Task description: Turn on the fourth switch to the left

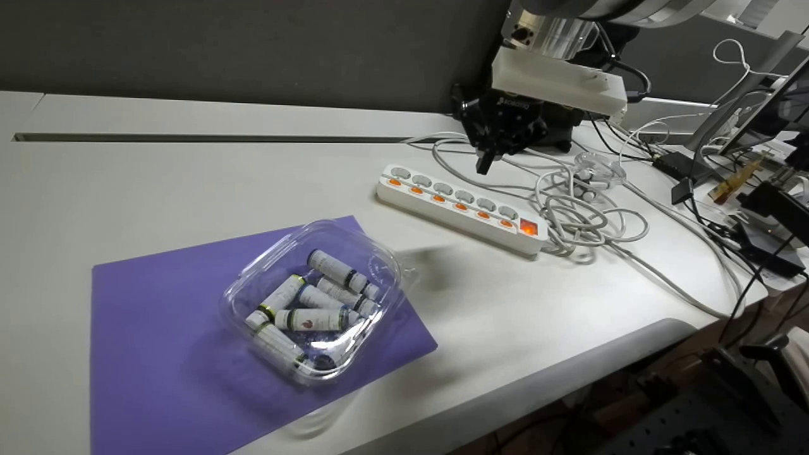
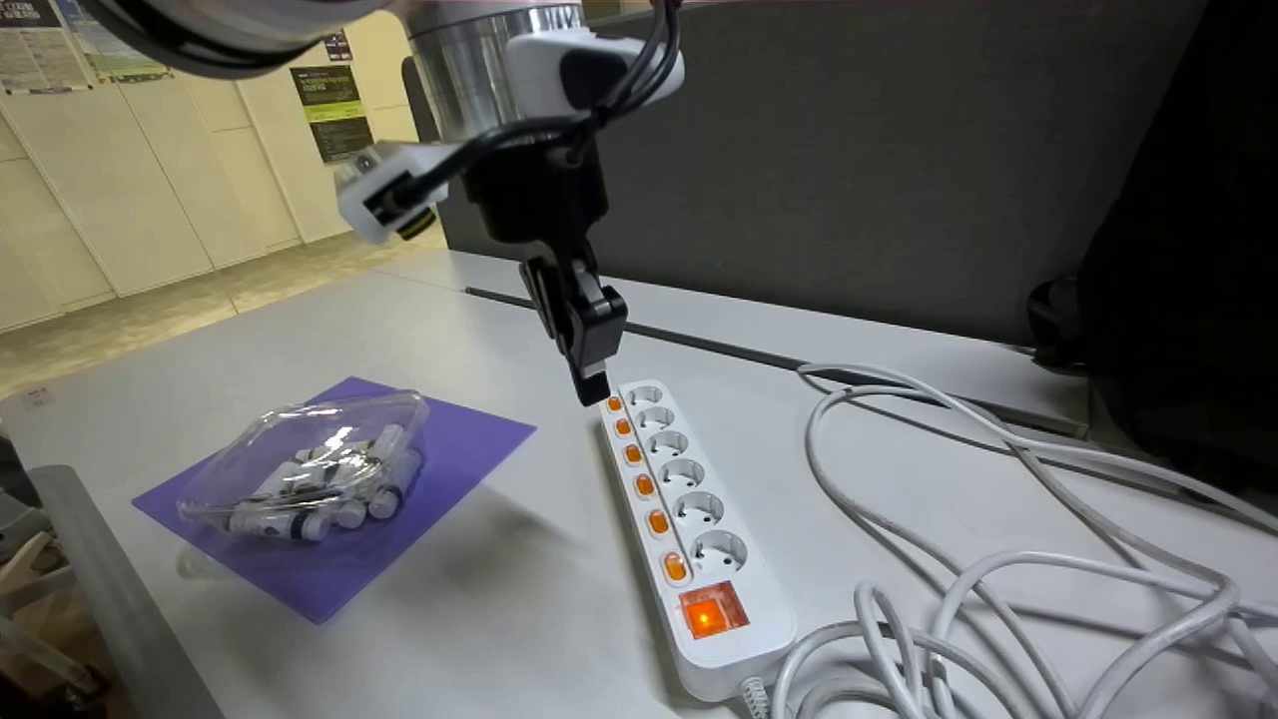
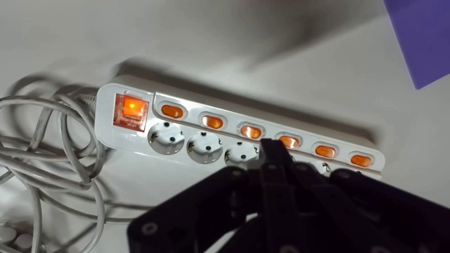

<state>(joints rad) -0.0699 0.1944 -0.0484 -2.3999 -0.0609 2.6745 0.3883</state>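
Note:
A white power strip [image 1: 442, 218] lies on the table; it also shows in an exterior view [image 2: 739, 654] and the wrist view [image 3: 232, 121]. It has a row of small orange switches beside round sockets. A lit red main switch [image 3: 130, 111] sits at the cable end. My gripper [image 1: 485, 163] is shut and empty, pointing down above the strip, apart from it. In the wrist view the fingertips [image 3: 276, 146] overlap the edge of an orange switch [image 3: 289, 141], the fourth counted from the main switch. The fingers hide some sockets. Whether the small switches are pressed I cannot tell.
A clear plastic tub [image 1: 395, 272] of small bottles stands on a purple sheet [image 1: 158, 354]. Coiled grey cables [image 1: 575, 218] lie at the strip's lit end. A small clear container [image 1: 600, 169] stands among them. A dark partition [image 1: 253, 57] rises behind.

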